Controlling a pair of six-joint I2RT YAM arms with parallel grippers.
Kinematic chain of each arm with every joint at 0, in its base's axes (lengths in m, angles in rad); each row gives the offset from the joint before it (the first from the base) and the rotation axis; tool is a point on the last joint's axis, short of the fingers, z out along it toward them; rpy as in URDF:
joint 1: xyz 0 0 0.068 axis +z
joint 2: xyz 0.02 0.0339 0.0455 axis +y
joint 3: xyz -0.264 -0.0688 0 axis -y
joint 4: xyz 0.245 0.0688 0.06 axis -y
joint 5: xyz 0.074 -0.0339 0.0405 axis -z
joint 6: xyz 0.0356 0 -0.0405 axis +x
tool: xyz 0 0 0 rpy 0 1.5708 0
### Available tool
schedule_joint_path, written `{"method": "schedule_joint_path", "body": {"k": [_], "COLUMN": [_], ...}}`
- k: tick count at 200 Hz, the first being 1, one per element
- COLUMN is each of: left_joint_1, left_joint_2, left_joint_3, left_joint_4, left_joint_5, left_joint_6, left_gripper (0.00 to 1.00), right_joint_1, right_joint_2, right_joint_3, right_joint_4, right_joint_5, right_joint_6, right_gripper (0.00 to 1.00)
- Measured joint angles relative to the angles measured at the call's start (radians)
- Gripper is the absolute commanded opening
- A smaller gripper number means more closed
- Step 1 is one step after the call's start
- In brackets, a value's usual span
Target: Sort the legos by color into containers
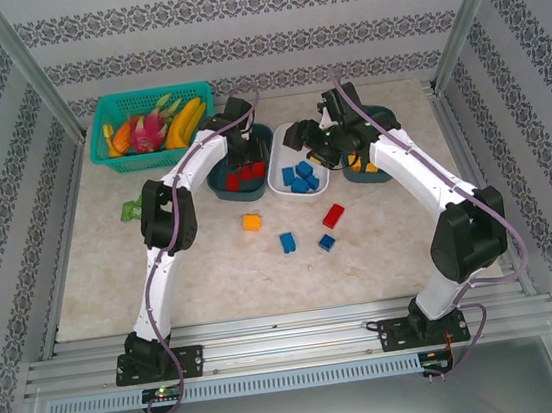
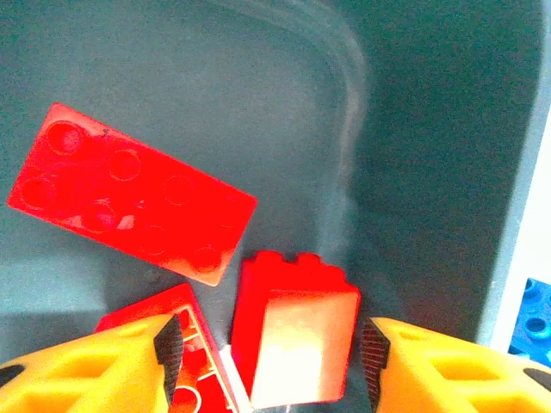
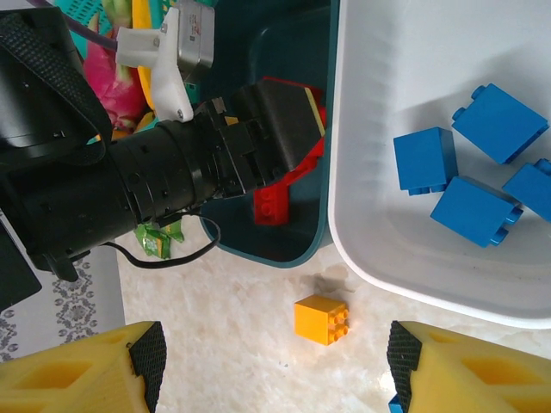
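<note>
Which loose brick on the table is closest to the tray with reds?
The yellow-orange brick, leftmost of the four; the red brick and two blue bricks lie further right.

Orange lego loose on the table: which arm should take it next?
Probably right. The right end effector is open and empty, with the orange lego framed between its fingers. The left end effector is low in the dark teal tray, jaws either side of a red lego.
</note>
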Motion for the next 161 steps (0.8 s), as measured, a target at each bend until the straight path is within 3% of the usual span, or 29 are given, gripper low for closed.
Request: {"method": "schedule_joint_path", "body": {"k": [45, 70, 102, 161], "left_joint_1": [0.000, 0.000, -0.004, -0.036], "left_joint_2": [-0.016, -0.117, -0.418, -1.087], "left_joint_3": [-0.003, -0.065, -0.295, -1.008], "left_joint_4": [-0.008, -0.011, 0.024, 0.155], "left_joint_5": [-0.004, -0.008, -0.011, 0.066], "left_joint_6": [-0.003, -0.019, -0.067, -0.162], "left_gripper": [0.64, 0.67, 0.72, 0.88], "right_joint_1": [0.032, 0.079, 0.189, 0.388], "right_joint_2": [0.000, -0.002, -0.047, -0.022], "right_joint_3": [0.018, 0.019, -0.028, -0.163], "right_joint_4": [-0.036, -0.092, -0.163, -0.250], "right_joint_5": [0.026, 0.085, 0.184, 0.311], "right_joint_6": [-0.039, -0.107, -0.194, -0.249], "right_gripper": [0.69, 0.69, 0.70, 0.72]}}
